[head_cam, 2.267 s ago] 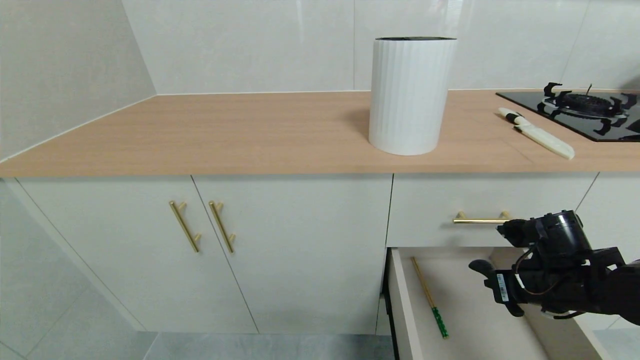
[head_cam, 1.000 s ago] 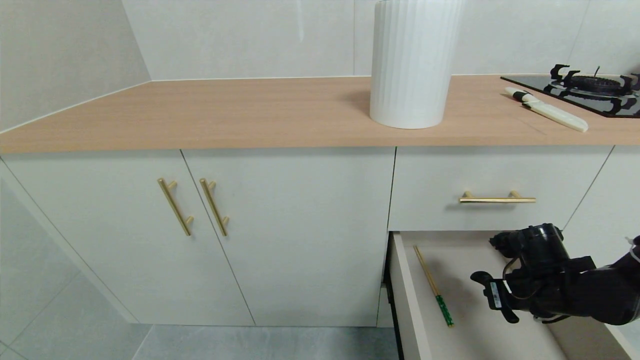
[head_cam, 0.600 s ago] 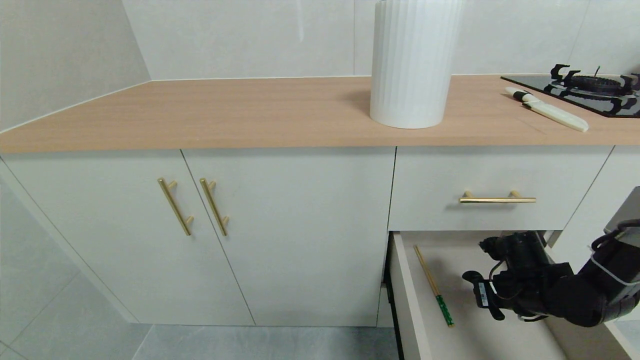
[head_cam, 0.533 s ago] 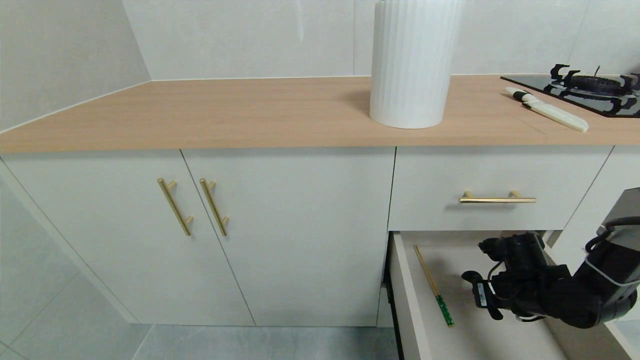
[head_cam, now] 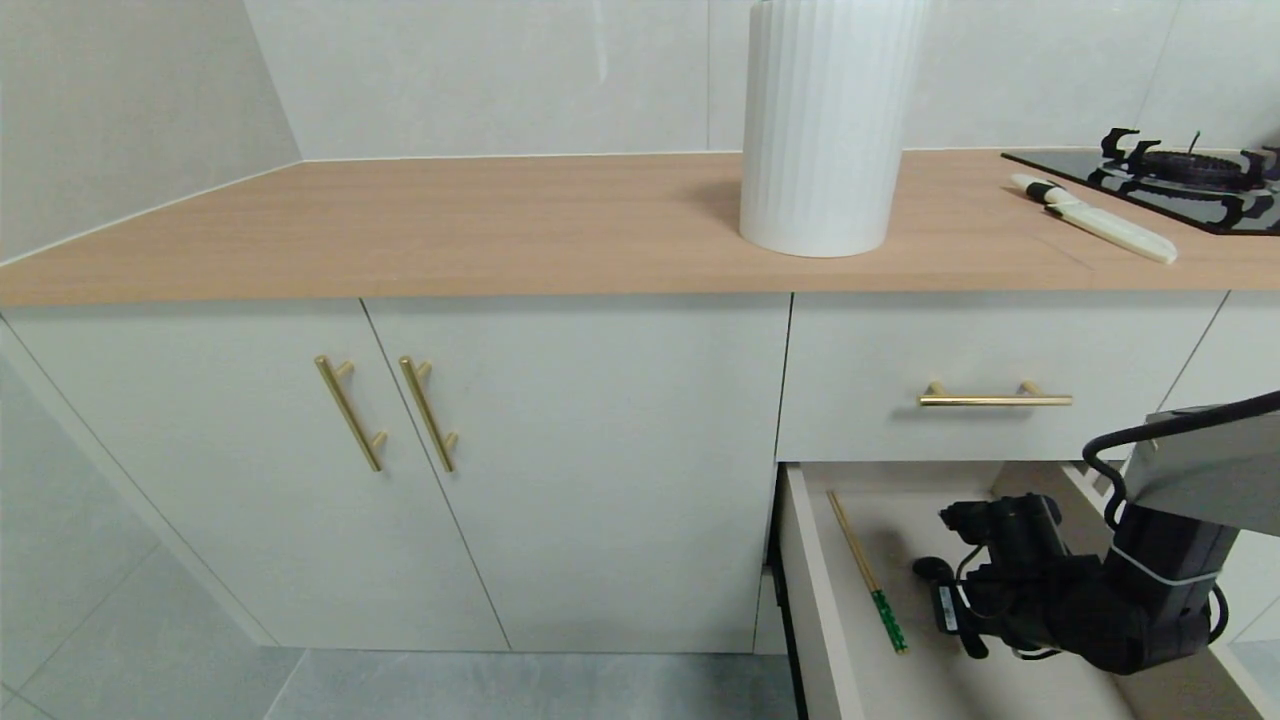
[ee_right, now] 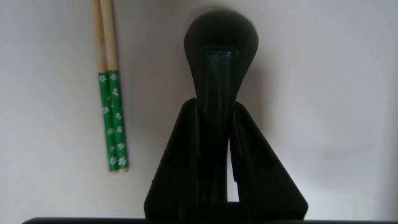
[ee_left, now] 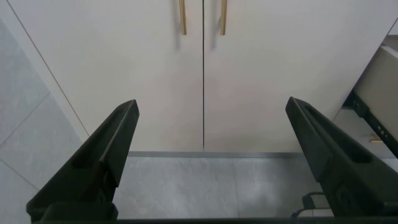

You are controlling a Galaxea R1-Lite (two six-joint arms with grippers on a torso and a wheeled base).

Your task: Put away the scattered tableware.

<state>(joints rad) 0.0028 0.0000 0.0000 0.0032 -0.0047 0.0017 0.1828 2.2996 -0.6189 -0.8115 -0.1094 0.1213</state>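
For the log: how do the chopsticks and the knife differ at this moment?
Place: the chopsticks lie inside the open lower drawer, already put away; the knife lies out on the countertop beside the stove.
Look: the chopsticks are a thin wooden pair with green patterned ends; the knife is one broader cream piece with a dark band on its handle.
Shared: both lie flat and unheld.

Wood countertop with canister, knife; drawer with chopsticks
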